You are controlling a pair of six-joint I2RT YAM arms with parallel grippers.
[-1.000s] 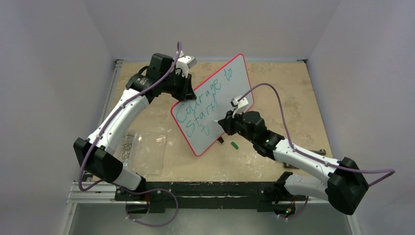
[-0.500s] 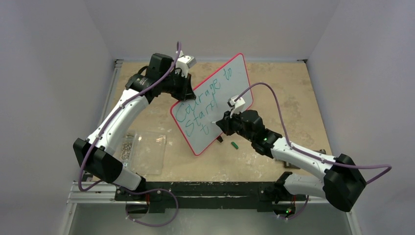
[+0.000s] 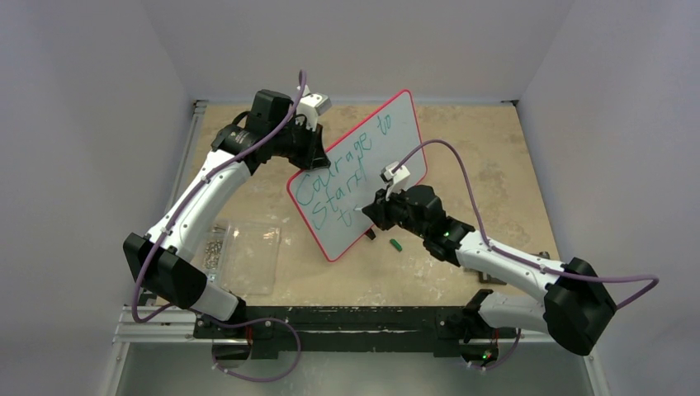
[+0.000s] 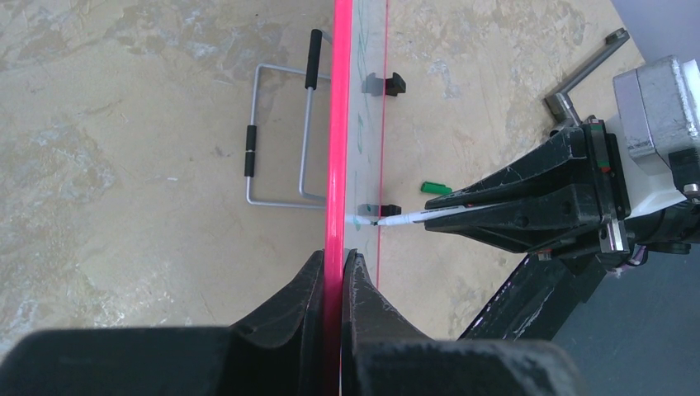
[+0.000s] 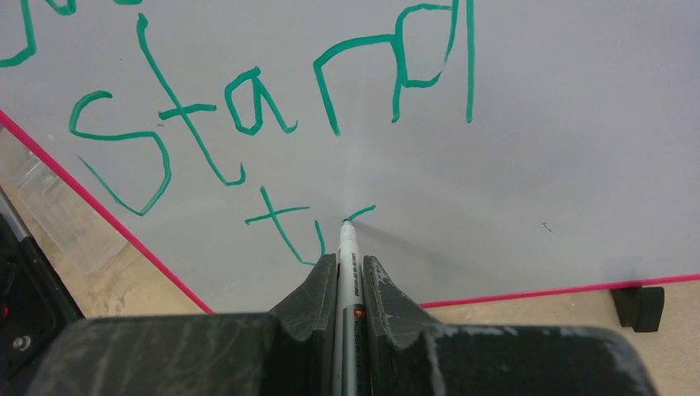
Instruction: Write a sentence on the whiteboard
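Now the whiteboard is clamped at ten o'clock by the left fingers; a marker, pinched in the right fingers, is touched to it.

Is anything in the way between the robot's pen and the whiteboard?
No, nothing visible. The marker in the right gripper touches the whiteboard with its tip, just beneath the sentence.

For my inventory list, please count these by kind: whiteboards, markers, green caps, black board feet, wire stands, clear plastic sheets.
whiteboard: 1
marker: 1
green cap: 1
black board feet: 2
wire stand: 1
clear plastic sheet: 1
Total: 7
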